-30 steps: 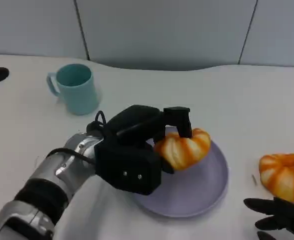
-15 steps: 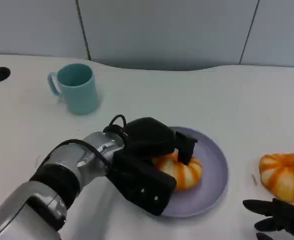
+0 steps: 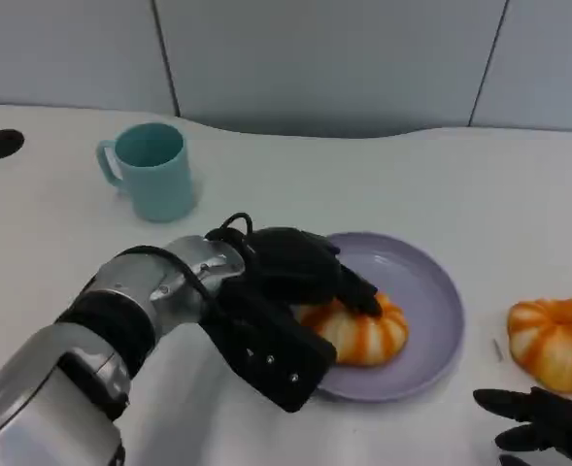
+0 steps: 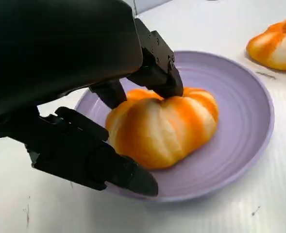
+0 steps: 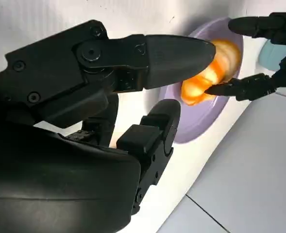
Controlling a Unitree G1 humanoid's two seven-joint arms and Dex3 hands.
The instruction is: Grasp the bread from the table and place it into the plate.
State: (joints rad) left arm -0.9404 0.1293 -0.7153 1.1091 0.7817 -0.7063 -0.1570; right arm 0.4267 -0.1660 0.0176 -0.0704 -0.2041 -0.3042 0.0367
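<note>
You lowered the orange-striped bread roll (image 3: 358,330) onto the round lilac plate (image 3: 431,291); it now rested there. Your left hand (image 3: 295,282) still pinched it; release remained.

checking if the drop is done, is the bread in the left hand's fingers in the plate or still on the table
In the plate. The bread rests on the purple plate, inside its rim, with the left hand fingers against it.
</note>
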